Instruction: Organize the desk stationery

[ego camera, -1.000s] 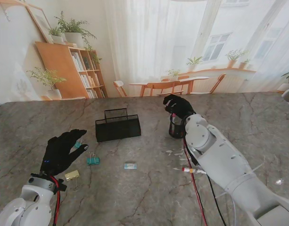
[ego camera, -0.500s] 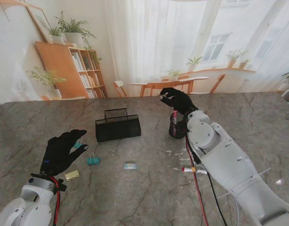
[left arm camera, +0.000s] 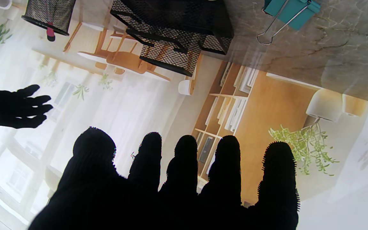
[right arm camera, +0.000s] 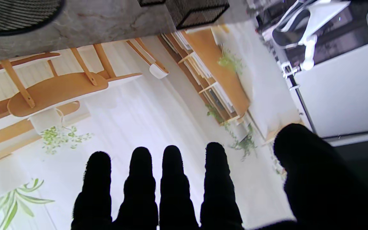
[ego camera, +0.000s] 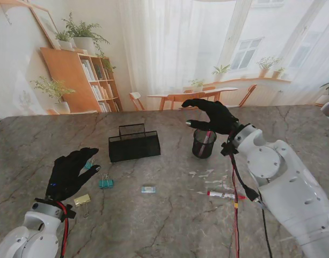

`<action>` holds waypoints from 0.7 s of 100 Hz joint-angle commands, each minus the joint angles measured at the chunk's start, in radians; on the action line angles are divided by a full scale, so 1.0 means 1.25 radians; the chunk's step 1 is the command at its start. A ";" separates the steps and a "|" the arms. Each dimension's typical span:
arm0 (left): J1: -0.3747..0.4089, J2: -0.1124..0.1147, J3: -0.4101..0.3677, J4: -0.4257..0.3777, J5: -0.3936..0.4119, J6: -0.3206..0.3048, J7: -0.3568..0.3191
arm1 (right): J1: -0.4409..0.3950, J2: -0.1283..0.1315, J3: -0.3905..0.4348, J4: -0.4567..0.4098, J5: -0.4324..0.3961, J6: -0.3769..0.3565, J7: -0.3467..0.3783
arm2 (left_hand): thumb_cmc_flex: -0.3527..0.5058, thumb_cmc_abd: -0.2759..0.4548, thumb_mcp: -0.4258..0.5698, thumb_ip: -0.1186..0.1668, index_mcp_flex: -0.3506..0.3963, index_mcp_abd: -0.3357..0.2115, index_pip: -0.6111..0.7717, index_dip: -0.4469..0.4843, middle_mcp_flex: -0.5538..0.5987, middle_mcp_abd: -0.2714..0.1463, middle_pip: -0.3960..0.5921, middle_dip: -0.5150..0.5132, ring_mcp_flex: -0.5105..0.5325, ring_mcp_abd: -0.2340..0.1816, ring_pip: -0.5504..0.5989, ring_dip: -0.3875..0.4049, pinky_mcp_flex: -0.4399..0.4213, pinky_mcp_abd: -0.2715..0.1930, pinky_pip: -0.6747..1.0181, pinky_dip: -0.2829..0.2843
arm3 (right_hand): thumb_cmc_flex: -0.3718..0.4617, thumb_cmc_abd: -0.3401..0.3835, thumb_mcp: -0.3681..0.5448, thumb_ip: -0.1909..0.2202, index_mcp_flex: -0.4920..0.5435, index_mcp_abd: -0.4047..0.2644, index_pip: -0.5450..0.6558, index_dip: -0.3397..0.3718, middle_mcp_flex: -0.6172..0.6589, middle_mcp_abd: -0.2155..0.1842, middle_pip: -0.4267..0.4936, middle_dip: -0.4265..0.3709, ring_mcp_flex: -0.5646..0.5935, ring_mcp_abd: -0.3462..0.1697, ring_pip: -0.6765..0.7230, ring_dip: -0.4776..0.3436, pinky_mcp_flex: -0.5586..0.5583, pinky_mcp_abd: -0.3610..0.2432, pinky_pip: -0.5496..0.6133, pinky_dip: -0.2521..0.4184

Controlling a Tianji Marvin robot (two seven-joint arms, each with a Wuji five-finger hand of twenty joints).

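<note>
- So right hand (ego camera: 215, 116) hovers empty, fingers spread, just over the mesh pen cup (ego camera: 203, 143) with a pink pen (ego camera: 202, 146) inside.
- Left hand (ego camera: 69, 173) also splayed, empty; teal binder clip (ego camera: 105, 183) just beside it.

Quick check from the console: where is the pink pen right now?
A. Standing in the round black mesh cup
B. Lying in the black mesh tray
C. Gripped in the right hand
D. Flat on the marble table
A: the pink pen stands inside the round black mesh cup, while the right hand hovers above it, fingers spread, holding nothing.
</note>
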 commanded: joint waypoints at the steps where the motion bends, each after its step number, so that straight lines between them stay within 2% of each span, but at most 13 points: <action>1: 0.005 -0.003 0.002 -0.002 -0.005 -0.004 0.003 | -0.035 0.023 0.015 -0.018 -0.012 -0.007 0.012 | 0.015 0.065 -0.006 -0.001 0.006 -0.009 0.001 0.009 -0.010 0.000 -0.005 0.000 0.004 -0.003 0.008 0.007 -0.002 0.002 0.010 0.024 | -0.027 0.027 -0.024 -0.029 -0.038 0.020 -0.011 -0.019 -0.029 -0.001 -0.024 -0.013 -0.023 -0.009 -0.023 -0.016 -0.024 -0.033 -0.023 -0.014; 14: 0.006 -0.003 0.002 -0.003 -0.005 -0.006 0.003 | -0.104 0.041 0.070 -0.067 -0.093 -0.063 0.042 | 0.015 0.065 -0.006 -0.001 0.005 -0.009 0.001 0.009 -0.010 -0.001 -0.005 0.000 0.004 -0.005 0.009 0.007 -0.003 0.003 0.010 0.024 | -0.044 0.030 -0.035 -0.034 -0.046 0.042 -0.016 -0.019 -0.036 0.015 -0.020 -0.012 -0.024 0.008 -0.030 -0.010 -0.021 -0.027 -0.024 -0.008; 33: 0.006 -0.003 0.002 -0.003 -0.007 -0.008 0.001 | -0.199 0.055 0.132 -0.103 -0.248 -0.138 0.021 | 0.014 0.065 -0.007 -0.001 0.005 -0.008 0.001 0.009 -0.010 0.000 -0.005 0.000 0.005 -0.004 0.009 0.007 -0.002 0.002 0.010 0.025 | -0.050 0.016 -0.029 -0.037 -0.019 0.087 0.007 0.011 0.001 0.043 0.028 0.050 0.024 0.035 0.021 0.062 0.007 -0.004 0.077 0.067; 47: 0.005 -0.002 0.003 -0.003 -0.006 -0.009 -0.002 | -0.258 0.060 0.153 -0.111 -0.335 -0.151 -0.010 | 0.015 0.065 -0.006 -0.001 0.005 -0.009 0.001 0.009 -0.010 -0.001 -0.005 0.000 0.004 -0.004 0.008 0.007 -0.002 0.002 0.011 0.025 | -0.032 -0.002 -0.022 -0.036 0.011 0.142 0.023 0.035 0.025 0.052 0.055 0.111 0.002 0.036 0.153 0.116 0.016 0.005 0.142 0.085; 56: 0.004 -0.002 0.004 -0.003 -0.007 -0.008 -0.005 | -0.289 0.064 0.161 -0.111 -0.385 -0.156 -0.026 | 0.016 0.065 -0.005 0.000 0.006 -0.009 0.001 0.009 -0.010 -0.001 -0.005 0.000 0.004 -0.004 0.009 0.007 -0.002 0.001 0.011 0.025 | -0.019 -0.014 -0.018 -0.035 0.028 0.164 0.028 0.047 0.032 0.055 0.074 0.146 -0.015 0.034 0.242 0.128 0.019 0.007 0.166 0.083; 70: 0.004 -0.001 0.006 -0.003 -0.006 -0.007 -0.008 | -0.329 0.074 0.167 -0.112 -0.460 -0.172 -0.035 | 0.016 0.065 -0.005 -0.001 0.006 -0.008 0.001 0.009 -0.010 -0.002 -0.005 0.000 0.005 -0.004 0.009 0.007 -0.002 0.001 0.011 0.025 | 0.004 -0.030 -0.012 -0.032 0.051 0.190 0.034 0.059 0.038 0.068 0.106 0.190 -0.023 0.040 0.319 0.132 0.022 0.013 0.193 0.076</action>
